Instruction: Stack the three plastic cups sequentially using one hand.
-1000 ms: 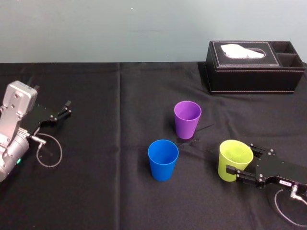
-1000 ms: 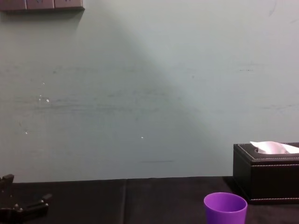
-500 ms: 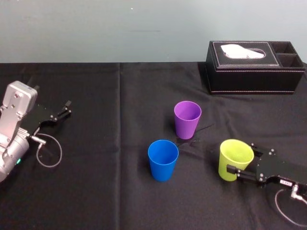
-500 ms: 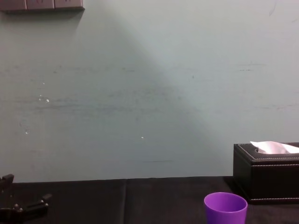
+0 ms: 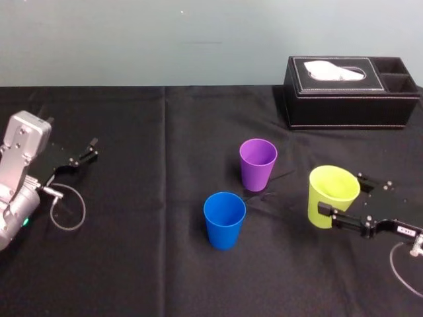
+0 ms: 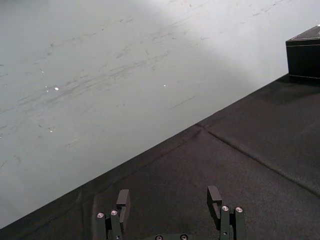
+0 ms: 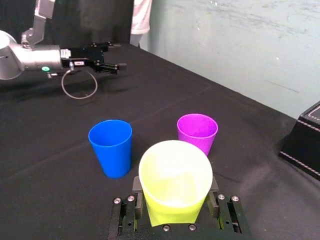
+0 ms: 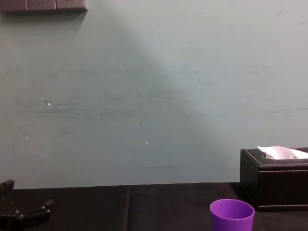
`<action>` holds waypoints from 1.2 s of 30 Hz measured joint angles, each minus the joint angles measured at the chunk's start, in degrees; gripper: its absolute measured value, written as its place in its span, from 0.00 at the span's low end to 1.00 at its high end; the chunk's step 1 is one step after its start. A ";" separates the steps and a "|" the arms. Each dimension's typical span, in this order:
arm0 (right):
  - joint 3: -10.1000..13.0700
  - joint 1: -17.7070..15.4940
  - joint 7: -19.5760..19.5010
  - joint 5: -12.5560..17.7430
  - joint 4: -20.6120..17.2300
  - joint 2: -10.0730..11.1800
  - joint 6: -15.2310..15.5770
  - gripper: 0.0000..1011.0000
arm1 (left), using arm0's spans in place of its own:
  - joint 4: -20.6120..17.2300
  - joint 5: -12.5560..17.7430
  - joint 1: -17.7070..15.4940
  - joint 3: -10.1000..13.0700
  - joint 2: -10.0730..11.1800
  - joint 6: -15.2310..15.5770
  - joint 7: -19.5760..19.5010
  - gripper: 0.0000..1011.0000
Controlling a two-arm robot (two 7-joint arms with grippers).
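1. The right gripper (image 5: pixel 342 194) has its fingers clamped on either side of the yellow-green cup (image 5: pixel 330 188). It holds the cup upright, mouth up, at about 4 o'clock from the purple cup (image 5: pixel 258 164).
2. All three are smooth, tapered plastic tumblers of like size, open ends up.
3. The blue cup (image 5: pixel 224 219) stands on the black cloth (image 5: pixel 152 264) at 7 o'clock from the purple one, apart from it.
4. The left gripper (image 5: pixel 88 151) sits idle at the table's 9 o'clock, fingers spread, gripping nothing.

Soft, even room light; diagonal light/shade edge across the wall (image 8: pixel 159 91); black cloth (image 5: pixel 132 277) reads v. dark.
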 joint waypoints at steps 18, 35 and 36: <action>-3.55 10.71 -1.53 1.62 -3.60 -0.62 10.36 0.73 | 0.00 0.00 0.00 0.00 0.00 0.00 0.00 1.00; -13.27 25.46 -2.55 -0.89 5.62 -8.93 13.83 0.73 | 0.00 0.00 0.00 0.00 0.00 0.00 0.00 1.00; -13.90 26.34 -2.59 -1.25 6.50 -9.47 13.97 0.73 | 0.00 0.00 0.00 0.00 0.00 0.00 0.00 1.00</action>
